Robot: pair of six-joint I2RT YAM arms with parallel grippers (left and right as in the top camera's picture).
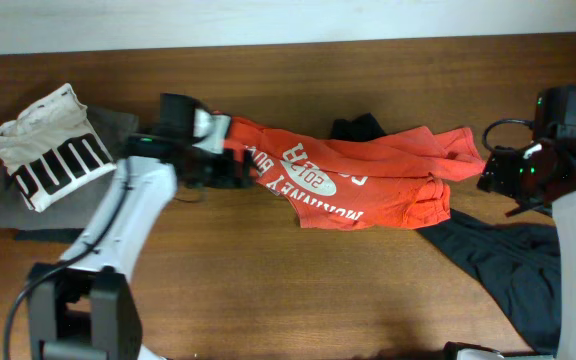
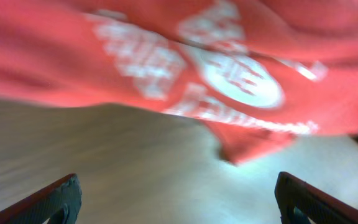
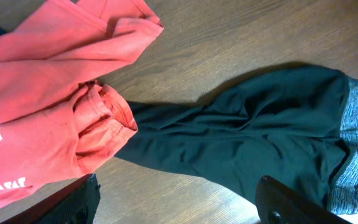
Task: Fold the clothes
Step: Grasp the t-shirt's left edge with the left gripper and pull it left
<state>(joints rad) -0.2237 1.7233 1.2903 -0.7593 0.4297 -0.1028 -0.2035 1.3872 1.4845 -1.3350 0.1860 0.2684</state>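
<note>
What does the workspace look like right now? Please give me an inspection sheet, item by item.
Surface: brown wooden table.
Job's things: orange-red T-shirt lies crumpled, print up, not yet folded.
Clutter: white PUMA shirt on a grey garment at the left; dark garment at the right, touching the T-shirt.
Grippers: left gripper open, empty, facing the T-shirt; right gripper open, empty, over the dark garment.
Cables: black cable beside the left arm; second cable looped by the right arm.
Surroundings: pale strip behind the table.

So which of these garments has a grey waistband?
The dark leggings-like garment on the right; the orange-red cotton T-shirt and white PUMA-lettered shirt carry printed lettering instead.
</note>
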